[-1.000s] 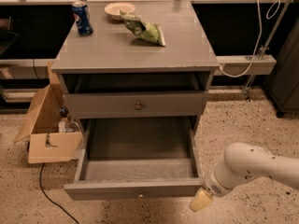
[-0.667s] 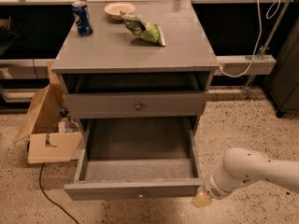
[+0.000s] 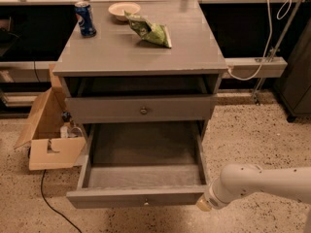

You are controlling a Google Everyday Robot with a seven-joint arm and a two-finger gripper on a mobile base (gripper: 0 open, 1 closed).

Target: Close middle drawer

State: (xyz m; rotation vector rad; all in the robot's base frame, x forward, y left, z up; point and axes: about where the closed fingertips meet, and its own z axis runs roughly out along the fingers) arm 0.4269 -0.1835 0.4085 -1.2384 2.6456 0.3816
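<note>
The middle drawer (image 3: 138,197) is a wide grey drawer with a low front panel and a small brass knob at centre. It is pulled far out of the cabinet, and its inside (image 3: 145,152) is bare. My gripper (image 3: 203,205) is at the end of the white arm (image 3: 257,182), low at the right. It is right against the right end of the drawer's front panel, on the outer side. I cannot tell whether it touches the panel. The taller-fronted drawer (image 3: 143,109) above is partly open.
On the cabinet top (image 3: 112,52) stand a blue can (image 3: 85,18), a small bowl (image 3: 123,9) and a green bag (image 3: 149,30). An open cardboard box (image 3: 48,135) lies on the floor at the left, with a black cable (image 3: 48,203) nearby. A white cable (image 3: 265,38) hangs at the back right.
My gripper has moved down and slightly left, closer to the right end of the drawer front. The drawer stays out about as far as before.
</note>
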